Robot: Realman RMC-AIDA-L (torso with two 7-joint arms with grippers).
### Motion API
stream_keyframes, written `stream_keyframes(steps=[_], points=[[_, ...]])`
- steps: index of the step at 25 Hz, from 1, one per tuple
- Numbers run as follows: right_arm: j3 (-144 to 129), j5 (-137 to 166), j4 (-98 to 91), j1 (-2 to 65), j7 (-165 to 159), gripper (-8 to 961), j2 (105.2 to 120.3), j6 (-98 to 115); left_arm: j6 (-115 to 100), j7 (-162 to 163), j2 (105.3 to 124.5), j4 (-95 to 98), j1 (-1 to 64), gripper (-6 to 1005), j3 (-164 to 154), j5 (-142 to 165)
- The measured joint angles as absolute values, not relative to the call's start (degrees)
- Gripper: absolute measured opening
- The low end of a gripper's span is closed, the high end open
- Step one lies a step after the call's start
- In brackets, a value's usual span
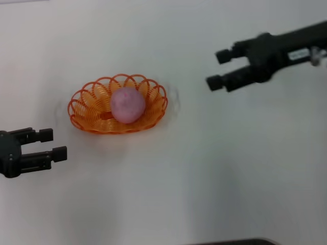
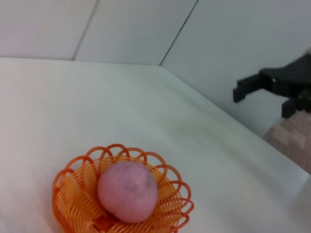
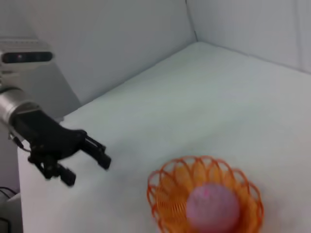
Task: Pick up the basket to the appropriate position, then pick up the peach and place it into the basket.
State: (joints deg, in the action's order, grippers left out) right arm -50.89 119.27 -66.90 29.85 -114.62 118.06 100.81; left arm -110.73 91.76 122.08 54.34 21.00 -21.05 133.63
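The peach (image 1: 127, 104) is a round, matte pink-purple fruit with faint darker speckles on its skin. It sits inside the basket (image 1: 87, 109), resting on the basket's floor near the middle. The basket is a shallow oval of orange wire with a looped, scalloped rim, and it stands flat on the white table (image 1: 204, 178), left of centre in the head view. From the left wrist view the peach (image 2: 127, 191) fills much of the basket (image 2: 73, 204) and stays below its far rim; the right wrist view shows the same peach (image 3: 213, 208) low in the basket (image 3: 165, 187).

The left gripper (image 1: 56, 144) hovers near the table just beside the basket's near-left edge, apart from it. Its 2 fingers are spread with a clear gap between them and hold nothing. The right gripper (image 1: 218, 69) hangs well to the right of the basket and farther back, clear of it. Its 2 fingers are also parted, with nothing between them.
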Motion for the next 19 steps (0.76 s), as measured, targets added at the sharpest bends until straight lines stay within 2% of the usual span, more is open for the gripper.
stream_keyframes(steps=[5, 10, 19], points=[[-46.4, 119.5, -63.1, 26.1, -109.1, 945, 116.95, 101.9, -110.6, 91.8, 121.98, 54.4, 21.1, 786, -21.0, 133.7], [-44.3, 119.6, -58.3, 25.5, -106.2, 945, 115.82, 102.1, -110.6, 91.8, 121.99, 54.5, 21.3, 786, -21.1, 133.7], [-44.4, 119.8, -57.0, 26.0, -106.0, 945, 115.64, 101.8, -110.7, 92.0, 121.99, 54.5, 21.4, 786, -21.1, 133.7]])
